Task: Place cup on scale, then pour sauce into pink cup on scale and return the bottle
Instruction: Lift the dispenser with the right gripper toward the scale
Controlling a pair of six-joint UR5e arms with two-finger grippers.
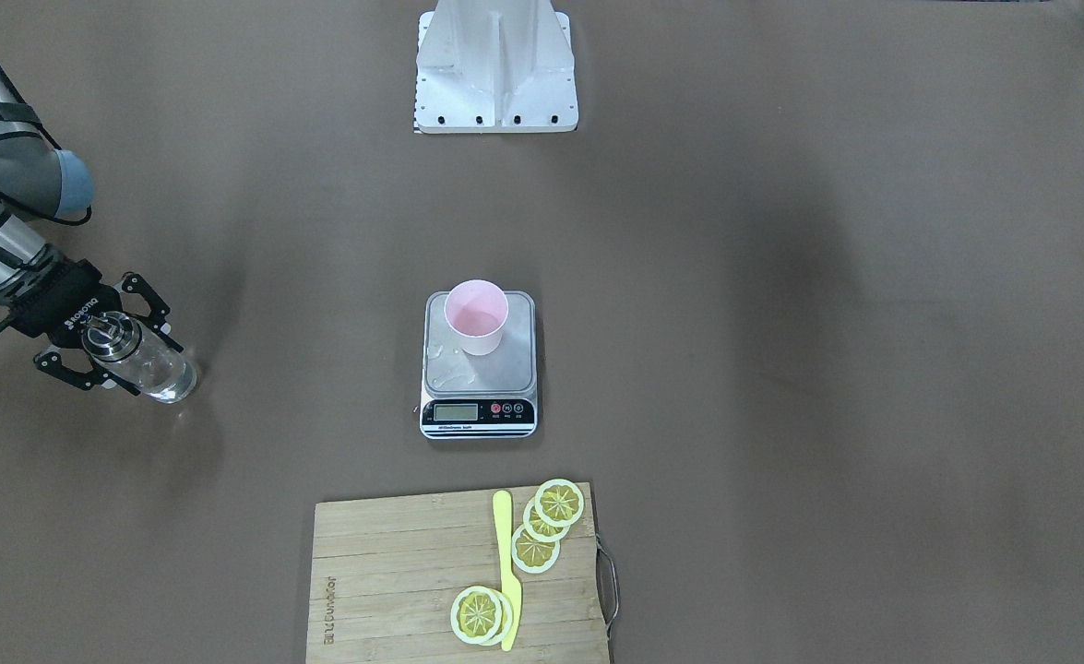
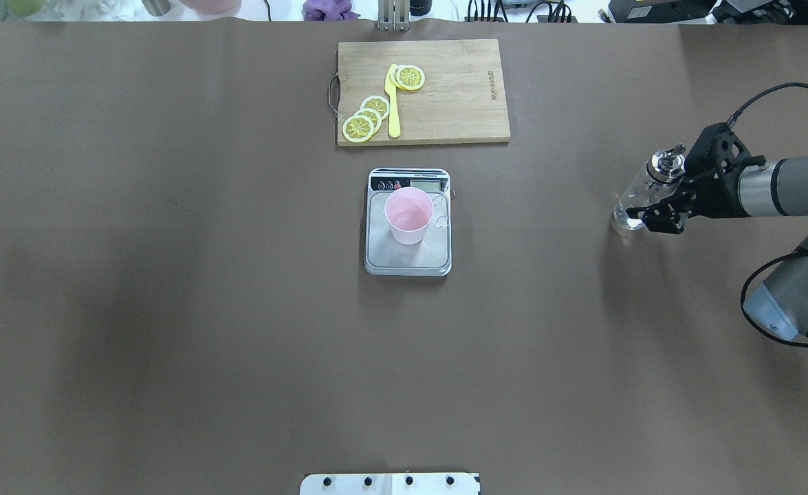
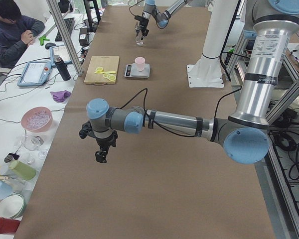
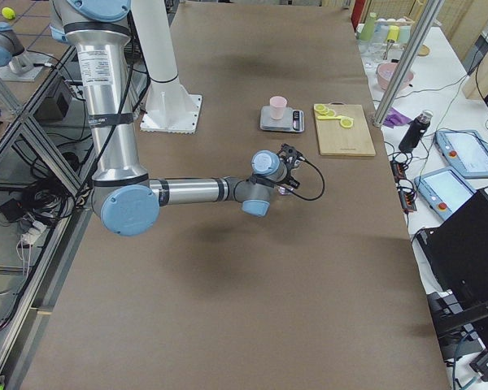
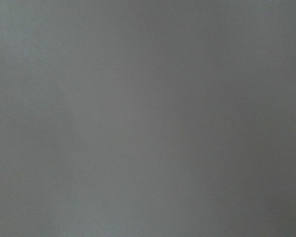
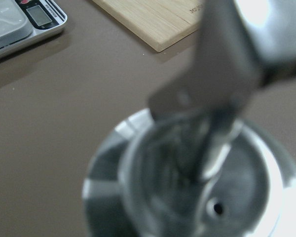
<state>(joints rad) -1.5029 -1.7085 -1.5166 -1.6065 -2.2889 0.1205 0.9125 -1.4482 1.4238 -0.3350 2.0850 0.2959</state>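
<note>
The pale pink cup (image 1: 476,316) (image 2: 409,215) stands upright on the steel platform of the scale (image 1: 509,373) (image 2: 410,262) at the table's middle. A few wet spots lie on the platform beside it. Far off on the robot's right, the glass bottle (image 1: 171,376) (image 2: 632,205) with its silver pourer cap (image 6: 202,192) stands on the table, clear sauce (image 1: 177,383) in its lower part. My right gripper (image 1: 156,367) (image 2: 643,201) is shut on the bottle's body. My left gripper (image 3: 101,155) hangs over bare table in the exterior left view only; whether it is open or shut I cannot tell.
A wooden cutting board (image 1: 385,572) (image 2: 459,103) with lemon slices (image 1: 542,535) and a yellow knife (image 1: 507,572) lies beyond the scale, away from the robot. The robot's white base (image 1: 495,74) sits at the near edge. A person (image 3: 10,30) sits at a cluttered side table.
</note>
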